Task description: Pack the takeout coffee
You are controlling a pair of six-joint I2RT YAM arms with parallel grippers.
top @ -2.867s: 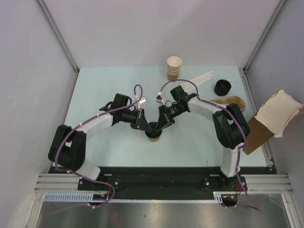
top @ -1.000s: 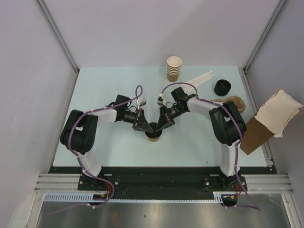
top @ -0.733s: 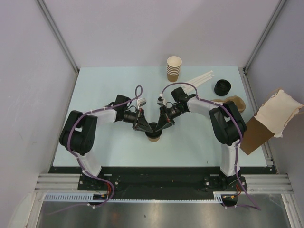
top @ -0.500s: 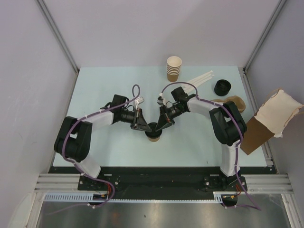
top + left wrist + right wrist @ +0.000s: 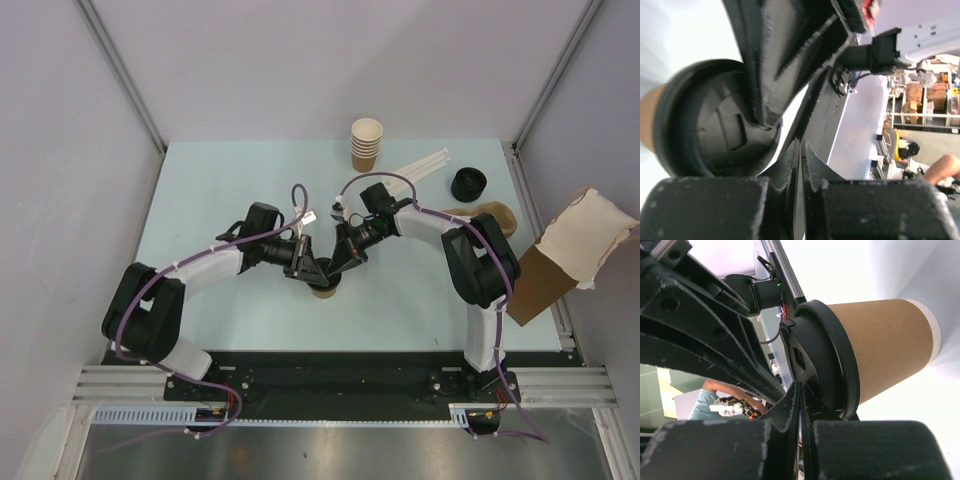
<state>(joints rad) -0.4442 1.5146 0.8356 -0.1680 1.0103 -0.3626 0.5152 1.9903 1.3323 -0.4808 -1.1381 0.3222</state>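
Two arms are meeting over the coffee [image 5: 322,290], which is standing near the middle of the table [image 5: 220,190], well apart from every edge. Bare surface is lying to its left and front. A cup stack [image 5: 366,142], straws [image 5: 420,165], a black ring [image 5: 468,184] and a bag [image 5: 560,260] are crowding the far right. The left gripper [image 5: 313,272] is showing fingers nearly together, holding nothing. The right gripper [image 5: 338,270] is pinched closed, its tips at the lid. From above, the grippers are hiding most of the cup. The left wrist view is blurring the lid's rim.
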